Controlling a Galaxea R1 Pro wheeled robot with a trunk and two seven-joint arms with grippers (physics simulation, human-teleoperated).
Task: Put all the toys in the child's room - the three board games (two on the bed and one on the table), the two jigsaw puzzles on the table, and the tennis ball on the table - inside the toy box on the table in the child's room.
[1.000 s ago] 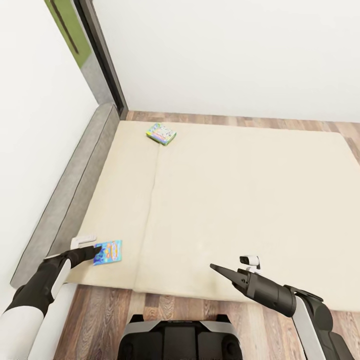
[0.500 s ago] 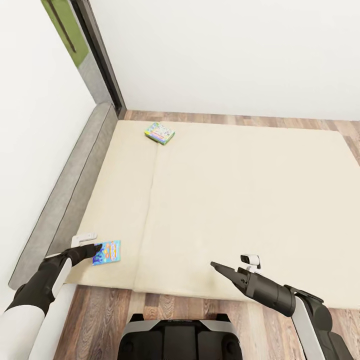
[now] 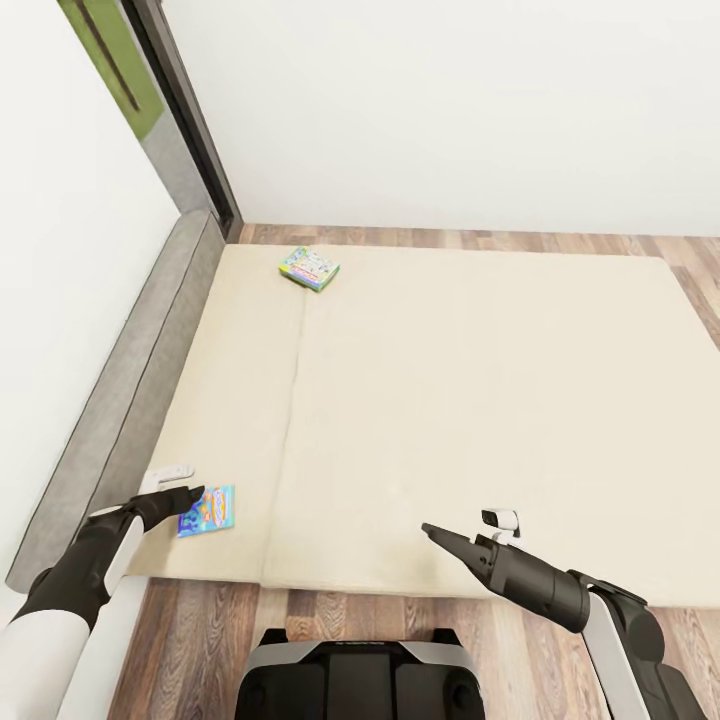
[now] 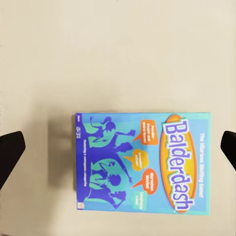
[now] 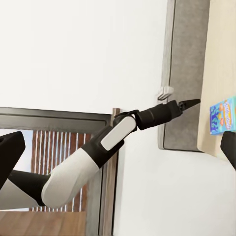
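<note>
A blue board game (image 3: pixel 206 510) lies flat on the beige bed (image 3: pixel 450 400) near its front left corner. It reads "Balderdash" in the left wrist view (image 4: pixel 142 162). My left gripper (image 3: pixel 192 494) hovers over the box's left edge, open, its dark fingertips (image 4: pixel 10 152) wide apart on either side of the box (image 4: pixel 119 150). A green-white board game (image 3: pixel 309 268) lies at the bed's far left. My right gripper (image 3: pixel 432 533) hangs over the bed's front edge, open and holding nothing (image 5: pixel 118 147). The right wrist view catches the blue box (image 5: pixel 221 115) and my left arm (image 5: pixel 108 142).
A grey headboard (image 3: pixel 130 370) runs along the white wall at the left. A dark window frame (image 3: pixel 190 110) stands at the far left corner. Wooden floor (image 3: pixel 330 615) shows in front of the bed and behind it. My base (image 3: pixel 360 675) is at the bed's front edge.
The whole head view has drifted, so the camera moved. The left gripper now sits slightly further over the blue board game. The right arm holds the same pose.
</note>
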